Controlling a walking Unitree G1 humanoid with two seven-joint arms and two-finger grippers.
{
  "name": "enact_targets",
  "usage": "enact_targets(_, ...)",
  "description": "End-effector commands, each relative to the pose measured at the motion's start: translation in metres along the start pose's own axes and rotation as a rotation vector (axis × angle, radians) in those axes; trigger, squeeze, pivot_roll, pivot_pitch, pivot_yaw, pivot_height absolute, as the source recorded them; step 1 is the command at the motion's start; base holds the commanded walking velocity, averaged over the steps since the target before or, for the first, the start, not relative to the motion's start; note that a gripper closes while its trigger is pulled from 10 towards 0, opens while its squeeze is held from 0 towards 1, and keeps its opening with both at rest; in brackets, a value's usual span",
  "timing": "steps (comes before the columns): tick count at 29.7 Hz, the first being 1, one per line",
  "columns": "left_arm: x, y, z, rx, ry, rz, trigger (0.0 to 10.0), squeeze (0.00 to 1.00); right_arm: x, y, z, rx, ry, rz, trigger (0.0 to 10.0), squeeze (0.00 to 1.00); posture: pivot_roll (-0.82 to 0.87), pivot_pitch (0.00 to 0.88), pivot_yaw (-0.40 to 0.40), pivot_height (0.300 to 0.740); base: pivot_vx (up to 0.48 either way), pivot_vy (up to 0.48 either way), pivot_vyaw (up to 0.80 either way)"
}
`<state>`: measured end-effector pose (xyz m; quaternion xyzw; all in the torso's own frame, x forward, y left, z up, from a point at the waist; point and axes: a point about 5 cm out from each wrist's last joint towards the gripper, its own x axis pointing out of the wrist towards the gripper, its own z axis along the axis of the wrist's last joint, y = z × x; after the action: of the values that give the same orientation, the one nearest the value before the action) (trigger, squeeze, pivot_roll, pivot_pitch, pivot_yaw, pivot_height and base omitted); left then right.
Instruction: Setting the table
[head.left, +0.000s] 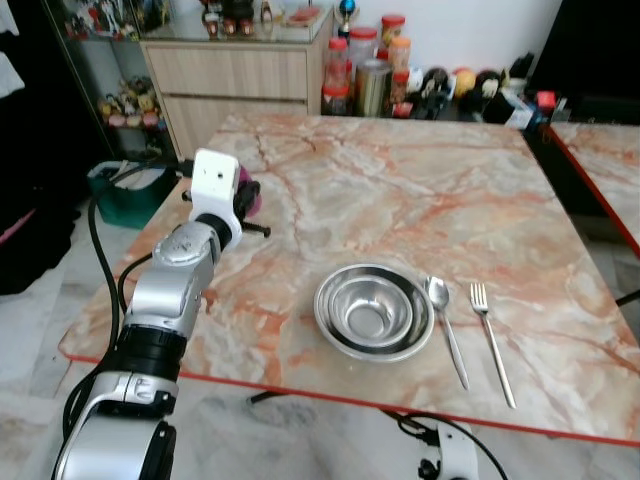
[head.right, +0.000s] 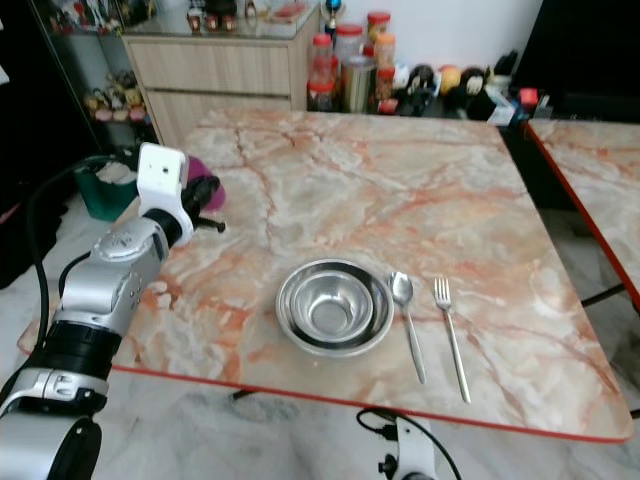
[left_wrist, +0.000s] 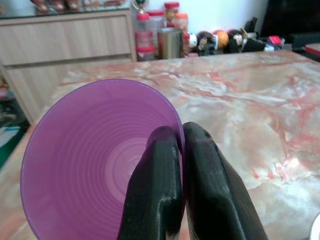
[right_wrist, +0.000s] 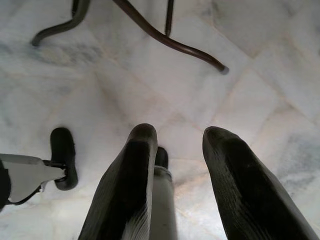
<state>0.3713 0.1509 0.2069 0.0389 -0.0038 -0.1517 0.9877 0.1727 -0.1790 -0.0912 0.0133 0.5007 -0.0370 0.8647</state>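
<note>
Left tool (left_wrist: 181, 145) pinches the purple cup's (left_wrist: 95, 160) rim, fingers pressed tight either side, held over the worktop's (head.left: 400, 190) left edge. Right tool (right_wrist: 177, 150) hangs spread above the floor (right_wrist: 150, 75).

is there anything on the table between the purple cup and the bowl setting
Nothing visible. The left gripper holds the purple cup by its rim over the table's left edge, and bare marble lies between it and the nested steel bowls, spoon and fork.
</note>
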Motion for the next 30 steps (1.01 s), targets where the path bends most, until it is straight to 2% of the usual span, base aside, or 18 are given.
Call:
enact_targets(1, 0.001, 0.001, 0.004, 0.040, 0.042, -0.051, 10.0, 0.00, 0.000, 0.004, 0.001, 0.003, 0.000, 0.011, 10.0, 0.00, 0.08, 0.000, -0.006, 0.740, 0.000, 0.000, 0.00)
enact_targets(2, 0.001, 0.000, 0.001, 0.094, 0.098, -0.092, 10.0, 0.00, 0.000, 0.004, 0.001, 0.002, 0.001, 0.013, 10.0, 0.00, 0.08, 0.000, -0.004, 0.740, 0.000, 0.000, 0.00)
enact_targets(3, 0.002, -0.001, 0.000, 0.108, 0.112, -0.107, 10.0, 0.00, 0.000, 0.004, 0.001, 0.002, 0.002, 0.014, 10.0, 0.00, 0.08, 0.000, -0.004, 0.740, 0.000, 0.000, 0.00)
enact_targets(11, 0.009, -0.009, 0.001, 0.175, 0.214, -0.227, 10.0, 0.00, 0.000, 0.004, 0.001, 0.000, 0.003, 0.019, 10.0, 0.00, 0.09, 0.000, 0.003, 0.740, 0.000, 0.000, 0.00)
enact_targets(14, 0.012, -0.012, 0.002, 0.194, 0.224, -0.243, 10.0, 0.00, 0.000, 0.004, 0.001, -0.001, 0.003, 0.020, 10.0, 0.00, 0.09, 0.000, 0.003, 0.740, 0.000, 0.000, 0.00)
enact_targets(17, 0.023, -0.019, 0.003, 0.218, 0.253, -0.256, 10.0, 0.00, 0.000, 0.005, 0.002, -0.001, 0.002, 0.021, 10.0, 0.00, 0.09, 0.000, 0.007, 0.740, 0.000, 0.000, 0.00)
enact_targets(22, 0.033, -0.023, 0.006, 0.256, 0.288, -0.267, 10.0, 0.00, 0.000, 0.005, 0.002, -0.001, 0.002, 0.022, 10.0, 0.00, 0.09, 0.000, 0.011, 0.740, 0.000, 0.000, 0.00)
enact_targets(30, 0.038, -0.027, 0.002, 0.298, 0.344, -0.304, 10.0, 0.00, 0.000, 0.006, 0.001, 0.002, 0.003, 0.022, 10.0, 0.00, 0.09, 0.000, 0.019, 0.740, 0.000, 0.000, 0.00)
